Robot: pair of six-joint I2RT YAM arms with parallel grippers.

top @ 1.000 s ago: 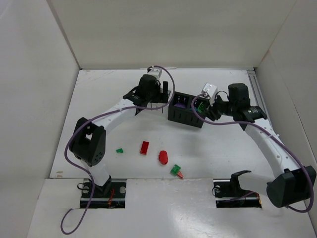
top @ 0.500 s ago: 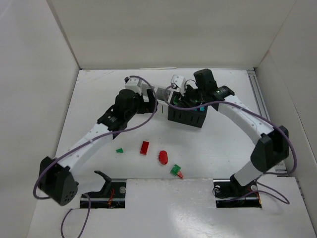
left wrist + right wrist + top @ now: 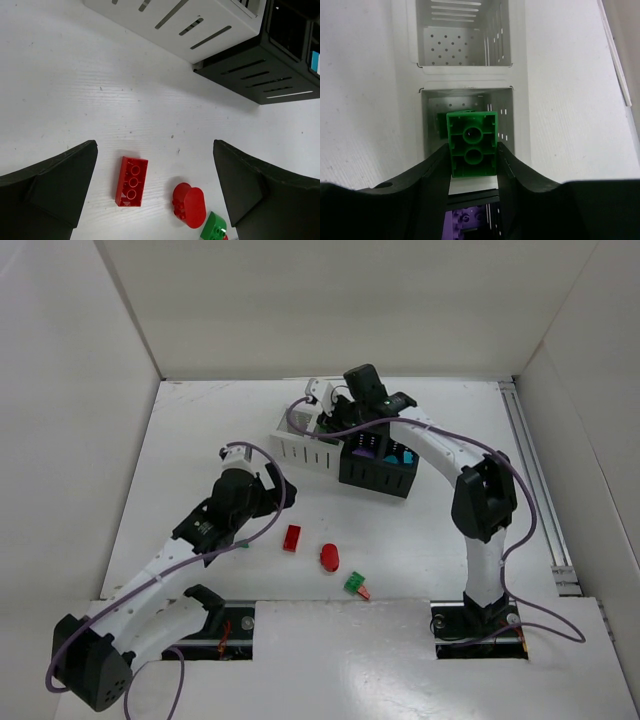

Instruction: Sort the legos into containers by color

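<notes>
- Green brick (image 3: 472,145) pinched tight in right gripper (image 3: 472,152), hanging over a white cup (image 3: 427,120).
- Left gripper (image 3: 154,165) gapes wide, empty, above the red brick (image 3: 132,181) and red oval (image 3: 190,204) on the table (image 3: 75,100).

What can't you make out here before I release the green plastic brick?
- Right wrist: the held green rectangular plastic brick hides most of a green piece in the white slotted cup; shape unclear.
- Right wrist: a purple plastic piece is cut off by the fingers and bottom edge.
- Left wrist: a green lego is cut by the bottom edge.
- Top: a tiny red bit is too small to identify.
</notes>
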